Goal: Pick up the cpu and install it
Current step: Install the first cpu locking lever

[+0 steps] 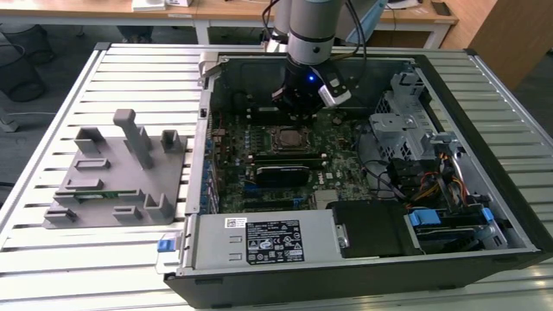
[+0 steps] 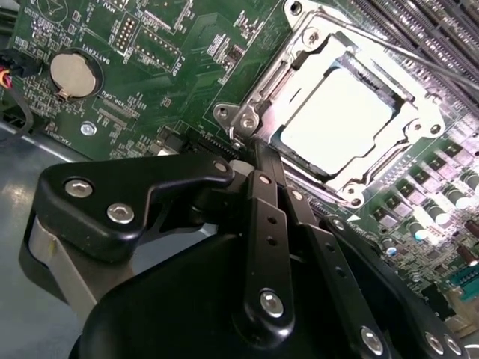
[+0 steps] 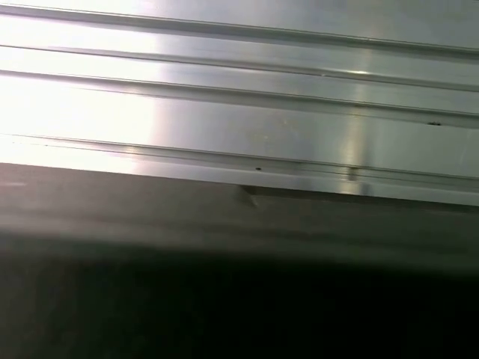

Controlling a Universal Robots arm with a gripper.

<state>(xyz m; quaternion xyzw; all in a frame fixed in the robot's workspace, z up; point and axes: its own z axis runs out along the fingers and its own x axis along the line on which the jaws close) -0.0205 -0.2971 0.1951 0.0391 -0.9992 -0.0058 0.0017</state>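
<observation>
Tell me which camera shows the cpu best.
The second wrist view: the cpu sits large and bright inside its metal socket frame. The exterior view shows it small on the motherboard. The first wrist view shows metal slats.

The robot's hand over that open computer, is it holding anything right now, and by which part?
Nothing, as far as shows. The hand hangs beside the socket, and the cpu already lies in it, apart from the hand.

Open computer case (image 1: 484, 214) on slatted table (image 1: 129, 58), end effector (image 1: 300, 115) hanging inside at the far end just beyond the cpu (image 1: 288, 137) seated in motherboard (image 1: 259, 139) socket, grey fixture (image 1: 116, 175) at exterior view's left
</observation>
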